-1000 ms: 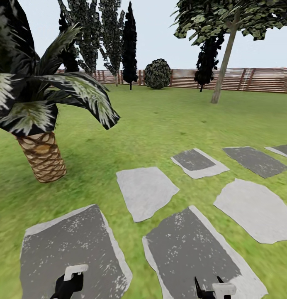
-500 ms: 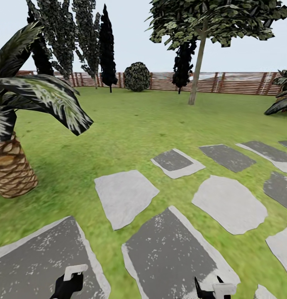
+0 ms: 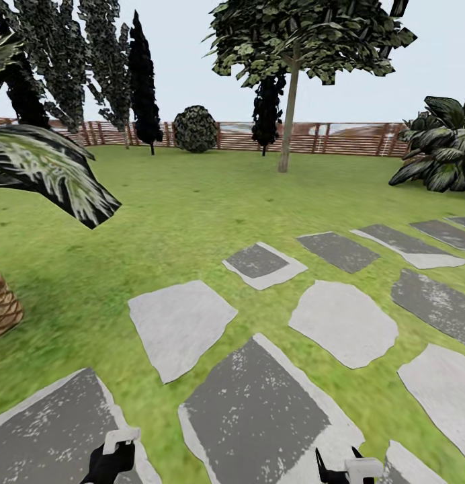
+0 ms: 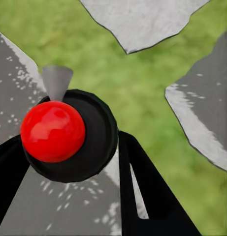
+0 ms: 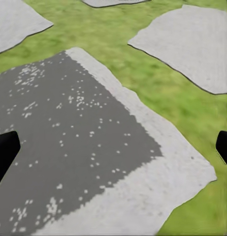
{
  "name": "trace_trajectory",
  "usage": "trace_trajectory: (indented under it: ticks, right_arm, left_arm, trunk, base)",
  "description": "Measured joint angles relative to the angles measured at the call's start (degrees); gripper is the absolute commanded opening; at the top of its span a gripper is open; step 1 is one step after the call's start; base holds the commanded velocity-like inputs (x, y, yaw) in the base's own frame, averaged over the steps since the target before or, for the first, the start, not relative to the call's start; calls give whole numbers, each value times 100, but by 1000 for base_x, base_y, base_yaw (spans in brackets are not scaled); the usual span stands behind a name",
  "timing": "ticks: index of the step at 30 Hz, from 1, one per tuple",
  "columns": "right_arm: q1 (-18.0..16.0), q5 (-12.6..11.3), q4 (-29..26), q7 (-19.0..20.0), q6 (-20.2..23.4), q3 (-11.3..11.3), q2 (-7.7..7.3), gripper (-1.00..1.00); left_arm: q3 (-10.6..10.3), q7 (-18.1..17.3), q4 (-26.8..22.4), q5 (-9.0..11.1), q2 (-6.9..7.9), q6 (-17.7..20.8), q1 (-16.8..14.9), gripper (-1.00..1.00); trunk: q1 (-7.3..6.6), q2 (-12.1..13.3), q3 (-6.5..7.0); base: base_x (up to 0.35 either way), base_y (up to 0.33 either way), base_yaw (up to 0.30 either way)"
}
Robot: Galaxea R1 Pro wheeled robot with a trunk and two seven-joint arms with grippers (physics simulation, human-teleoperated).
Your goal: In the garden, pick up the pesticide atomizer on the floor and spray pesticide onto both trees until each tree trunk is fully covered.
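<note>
Atomizer (image 4: 69, 135), light and rigid, we are gripping by body in left pincer (image 4: 69, 172); right pincer (image 5: 113, 147) released.

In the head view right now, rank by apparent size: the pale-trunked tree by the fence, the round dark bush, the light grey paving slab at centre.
Tree, largest. Slab next, though nearness inflates it. Bush, smallest.

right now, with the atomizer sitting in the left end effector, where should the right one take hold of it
Probably the round black body of the pesticide atomizer, below the red top. The left end effector's fingers flank it on two sides, so the open right end effector should come across the free sides, away from the grey nozzle.
</note>
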Motion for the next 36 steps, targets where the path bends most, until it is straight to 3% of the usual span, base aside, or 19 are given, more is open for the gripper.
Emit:
trace_trajectory:
  ticks: [29,36]
  right_arm:
    - [-1,4,0,0,-1,2,7,100]
    - [1,-3,0,-7,-8,1,6,100]
  left_arm:
    - [1,1,9,2,0,6,0,-100]
    - [2,2,8,8,1,6,1,-100]
  trunk:
    - [-2,0,195]
    - [-2,0,224]
  base:
    - [326,0,-241]
    - [338,0,-91]
